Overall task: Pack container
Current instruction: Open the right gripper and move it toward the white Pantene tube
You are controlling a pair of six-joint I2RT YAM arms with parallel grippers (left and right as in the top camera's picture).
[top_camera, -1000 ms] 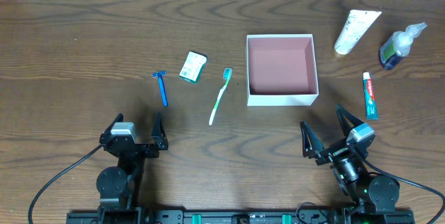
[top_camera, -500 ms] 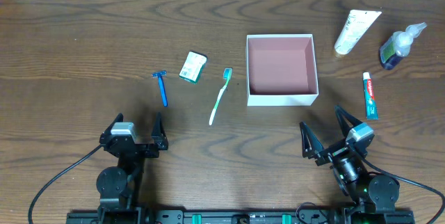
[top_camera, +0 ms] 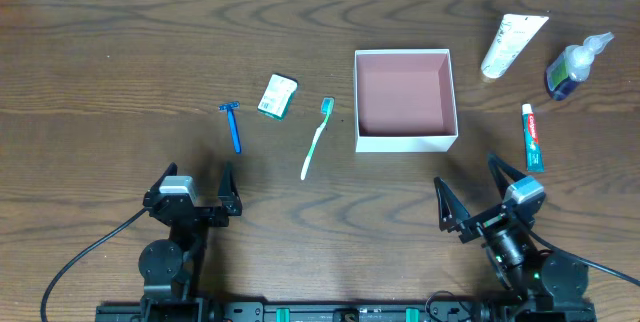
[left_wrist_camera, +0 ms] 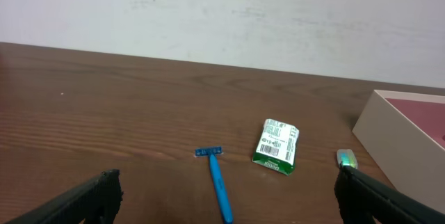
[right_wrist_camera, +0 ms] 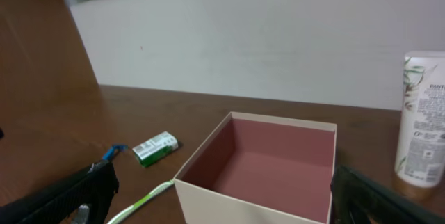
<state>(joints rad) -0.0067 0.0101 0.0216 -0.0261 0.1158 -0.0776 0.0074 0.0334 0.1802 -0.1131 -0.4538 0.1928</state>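
The container [top_camera: 406,143], a square white box with a dusty pink inside, stands open and empty right of centre; the right wrist view shows it close ahead [right_wrist_camera: 236,200]. My left gripper [top_camera: 192,182] rests near the front edge, open, with a blue razor [top_camera: 232,125] lying beyond it. In the left wrist view the razor [left_wrist_camera: 217,179] runs between the spread fingers [left_wrist_camera: 90,195]. My right gripper [top_camera: 468,177] is open in front of the container's near right corner, holding nothing. Its jaws frame the box in the right wrist view [right_wrist_camera: 221,182].
A green-and-white packet [top_camera: 277,95] and a green toothbrush [top_camera: 317,139] lie left of the box. A teal-and-red toothpaste tube [top_camera: 532,136], a white tube [top_camera: 513,44] and a blue pump bottle [top_camera: 573,65] lie to its right.
The right arm has shifted slightly right and toward the table's front edge. The left arm and all objects are unmoved.
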